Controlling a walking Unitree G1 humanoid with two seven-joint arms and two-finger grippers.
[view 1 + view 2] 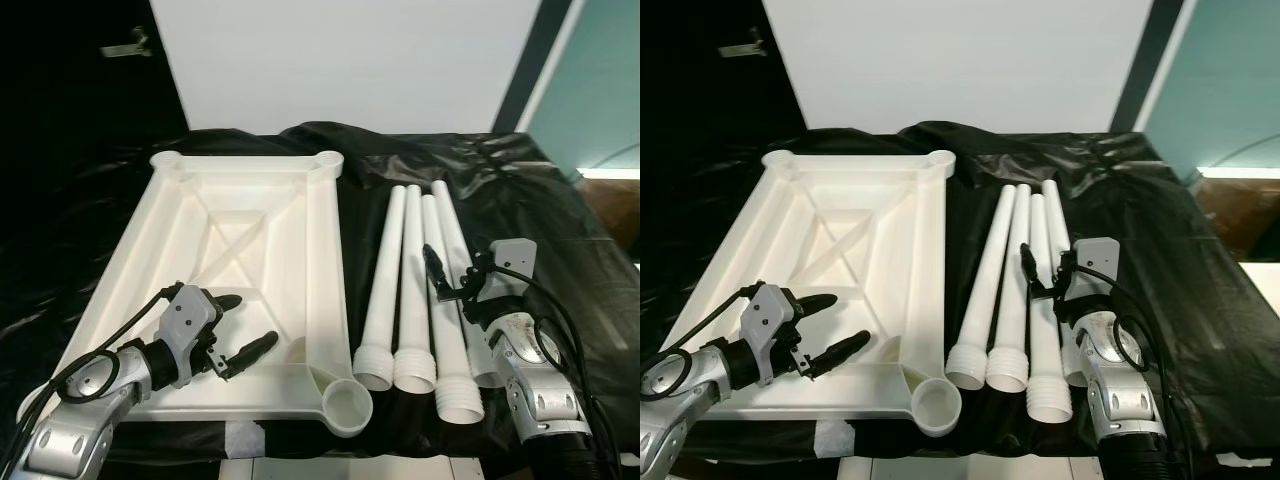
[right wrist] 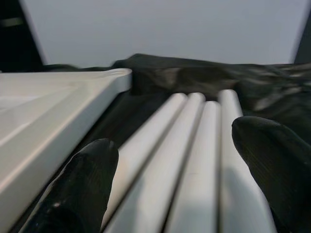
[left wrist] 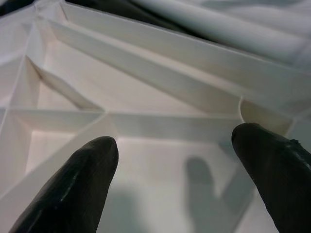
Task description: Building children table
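On the table (image 1: 560,200), draped in black plastic sheet (image 1: 420,150), the white tabletop panel (image 1: 240,250) lies upside down with its ribbed underside up, filling the 9 o'clock half, and four white table legs (image 1: 415,290) lie side by side at 3 o'clock, threaded ends toward the robot. The left claw (image 1: 243,325) hovers over the panel's near edge at 7 o'clock, its fingers (image 3: 73,189) spread apart on nothing. The right claw (image 1: 437,280) sits over the legs at 4 o'clock, fingers (image 2: 77,189) apart and straddling them without gripping any.
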